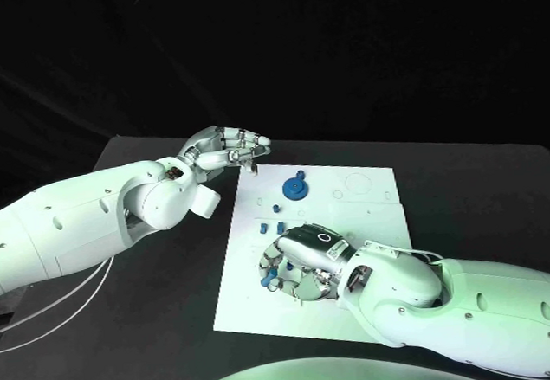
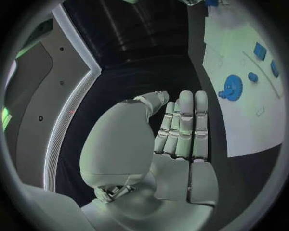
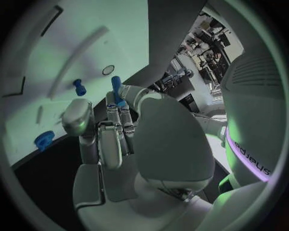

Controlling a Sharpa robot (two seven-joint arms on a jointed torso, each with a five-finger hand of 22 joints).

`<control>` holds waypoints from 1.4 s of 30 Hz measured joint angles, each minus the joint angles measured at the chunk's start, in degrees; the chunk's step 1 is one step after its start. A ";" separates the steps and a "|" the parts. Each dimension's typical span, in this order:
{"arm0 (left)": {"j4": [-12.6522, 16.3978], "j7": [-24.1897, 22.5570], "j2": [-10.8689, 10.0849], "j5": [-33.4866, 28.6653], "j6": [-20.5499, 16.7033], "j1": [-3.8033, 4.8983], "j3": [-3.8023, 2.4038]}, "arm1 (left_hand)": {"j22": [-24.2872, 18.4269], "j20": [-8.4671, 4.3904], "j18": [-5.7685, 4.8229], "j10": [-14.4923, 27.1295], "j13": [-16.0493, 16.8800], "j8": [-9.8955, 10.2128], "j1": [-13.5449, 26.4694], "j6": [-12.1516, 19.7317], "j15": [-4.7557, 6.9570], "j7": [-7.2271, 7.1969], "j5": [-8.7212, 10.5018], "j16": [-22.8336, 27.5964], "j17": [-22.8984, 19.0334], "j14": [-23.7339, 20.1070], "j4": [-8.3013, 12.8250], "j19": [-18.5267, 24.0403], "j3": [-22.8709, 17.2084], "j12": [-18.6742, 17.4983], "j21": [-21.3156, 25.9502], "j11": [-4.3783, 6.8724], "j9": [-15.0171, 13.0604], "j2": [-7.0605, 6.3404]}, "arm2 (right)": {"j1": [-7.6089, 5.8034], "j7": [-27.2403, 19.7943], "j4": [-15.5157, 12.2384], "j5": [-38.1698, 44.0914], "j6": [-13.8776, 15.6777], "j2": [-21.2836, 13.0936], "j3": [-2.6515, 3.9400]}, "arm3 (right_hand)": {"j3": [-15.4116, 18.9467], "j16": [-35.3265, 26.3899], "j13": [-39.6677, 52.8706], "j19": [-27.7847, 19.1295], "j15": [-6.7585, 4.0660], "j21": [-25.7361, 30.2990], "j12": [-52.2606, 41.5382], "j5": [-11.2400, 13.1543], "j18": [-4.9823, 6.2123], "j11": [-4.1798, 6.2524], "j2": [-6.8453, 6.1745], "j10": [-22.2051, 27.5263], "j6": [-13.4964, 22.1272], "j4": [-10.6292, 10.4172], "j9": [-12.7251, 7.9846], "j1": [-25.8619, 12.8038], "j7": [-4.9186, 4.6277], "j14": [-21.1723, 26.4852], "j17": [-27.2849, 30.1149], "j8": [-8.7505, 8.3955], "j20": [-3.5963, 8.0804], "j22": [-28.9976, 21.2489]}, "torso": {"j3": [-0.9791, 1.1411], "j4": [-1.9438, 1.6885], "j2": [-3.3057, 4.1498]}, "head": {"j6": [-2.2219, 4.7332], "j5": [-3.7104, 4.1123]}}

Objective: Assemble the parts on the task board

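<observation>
Right hand [image 1: 307, 256] was held well above the near half of the board [image 1: 374, 203], fingers curled down above the small blue parts there. Pinched a blue peg [image 3: 116, 91] between thumb and fingers, seen in the right wrist view; peg upright-ish, tip pointing toward the board face. Second blue peg [image 3: 79, 87] stood free on the board below the held one. A small blue knurled piece [image 3: 43, 140] rested near the board's edge, apart from both. Round socket [image 3: 108, 70] marked on the board just beyond the held peg; whether this was the peg's seat could not be told.

Further up the board: two or three small blue bits [image 1: 278, 207] in a row at mid-board, then the blue gear [image 1: 295, 187] seated toward the far end, untouched.

Left hand [image 1: 226, 146] hovered off the board's far left corner, above the table [image 1: 167, 275]. Left wrist view showed fingers straight and side by side, thumb alongside; head view hinted at something thin at the fingertips. Holding or empty: could not tell.

Judged step: peg picked, insertion not yet done. Assembly early; several parts loose. Next move would call for carrying the peg over its hole, squaring it upright, pressing straight down. Risk: tilt in the pinch and a jam at the hole's rim.
</observation>
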State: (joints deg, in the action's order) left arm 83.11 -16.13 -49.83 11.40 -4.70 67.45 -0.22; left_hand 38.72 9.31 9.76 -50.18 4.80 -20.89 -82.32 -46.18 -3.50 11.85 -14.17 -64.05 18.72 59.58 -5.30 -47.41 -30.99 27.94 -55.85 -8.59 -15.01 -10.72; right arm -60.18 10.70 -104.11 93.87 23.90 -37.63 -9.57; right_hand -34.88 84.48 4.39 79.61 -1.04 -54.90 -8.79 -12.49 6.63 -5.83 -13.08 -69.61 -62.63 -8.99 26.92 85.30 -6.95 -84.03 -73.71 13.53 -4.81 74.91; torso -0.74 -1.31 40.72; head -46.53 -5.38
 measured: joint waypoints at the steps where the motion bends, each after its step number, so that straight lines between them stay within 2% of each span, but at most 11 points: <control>1: -0.01 0.01 0.01 0.00 0.02 0.00 0.01 | 0.00 0.00 0.00 0.00 0.00 0.00 0.00 0.00 0.00 0.00 0.00 0.00 0.00 0.00 0.00 0.00 0.00 0.00 0.00 0.00 0.00 0.00 | 0.11 -0.09 0.16 0.00 -0.15 0.08 -0.03 | 0.09 0.00 0.00 0.00 0.00 0.00 0.06 0.00 0.00 0.00 0.00 0.00 0.09 0.09 0.02 0.00 -0.09 0.00 0.00 0.00 0.00 0.00 | 0.00 0.00 0.01 | -0.03 -0.04; 16: -0.06 0.16 0.01 0.00 0.23 -0.01 0.05 | 0.00 0.00 0.00 0.00 0.01 0.00 0.00 0.00 0.00 0.00 0.00 0.00 0.00 0.00 0.00 0.00 0.00 0.00 0.00 0.00 0.00 0.00 | 0.43 -0.12 0.54 1.02 -2.60 -0.52 -0.01 | 0.16 0.00 0.07 -0.21 0.00 0.32 0.44 -0.27 0.00 0.00 0.01 0.00 0.30 0.16 0.27 -0.02 -0.08 0.00 0.25 -0.02 0.20 0.03 | -0.03 -0.01 0.01 | -0.41 -0.20; 30: -0.07 0.28 -0.27 0.00 0.28 -0.01 0.10 | 0.01 0.00 0.00 0.00 0.01 0.00 0.00 0.00 0.00 0.00 0.00 0.00 0.00 0.00 0.00 0.00 0.00 0.00 0.00 0.00 0.00 0.00 | 0.52 1.10 -0.16 2.73 -3.27 -1.50 -0.05 | 0.09 0.00 0.14 -0.21 0.01 0.32 0.20 -0.23 0.00 0.00 0.10 0.00 0.41 0.54 0.34 -0.44 0.01 0.00 0.25 0.21 0.20 0.03 | -0.08 -0.02 -0.02 | -0.29 -0.27; 42: -0.02 0.36 -0.36 0.01 0.29 -0.01 0.11 | -0.09 0.00 0.00 0.00 0.01 0.00 0.00 0.21 0.00 -0.21 0.00 0.00 0.00 0.00 0.00 0.00 0.00 0.24 0.00 0.00 0.00 0.00 | 0.32 2.35 0.36 4.09 -5.17 0.16 0.14 | 0.63 0.00 0.53 -0.21 0.01 0.67 0.19 -0.23 0.00 0.00 -0.10 -0.01 0.70 1.09 0.45 -2.18 -0.07 -0.01 0.37 0.13 0.20 0.02 | -0.15 0.00 0.00 | -0.20 0.00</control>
State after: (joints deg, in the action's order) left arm 83.09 -15.77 -50.19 11.41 -4.41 67.44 -0.11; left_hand 38.63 9.31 9.77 -50.18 4.81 -20.89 -82.32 -45.97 -3.50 11.64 -14.17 -64.05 18.72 59.58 -5.30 -47.41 -30.99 28.18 -55.85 -8.59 -15.01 -10.72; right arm -59.86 13.05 -103.75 97.96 18.73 -37.47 -9.44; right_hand -34.25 84.48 4.92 79.40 -1.03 -54.22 -8.60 -12.72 6.63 -5.83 -13.18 -69.61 -61.92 -7.90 27.37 83.12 -7.02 -84.04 -73.34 13.66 -4.61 74.93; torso -0.90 -1.31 40.72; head -46.73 -5.38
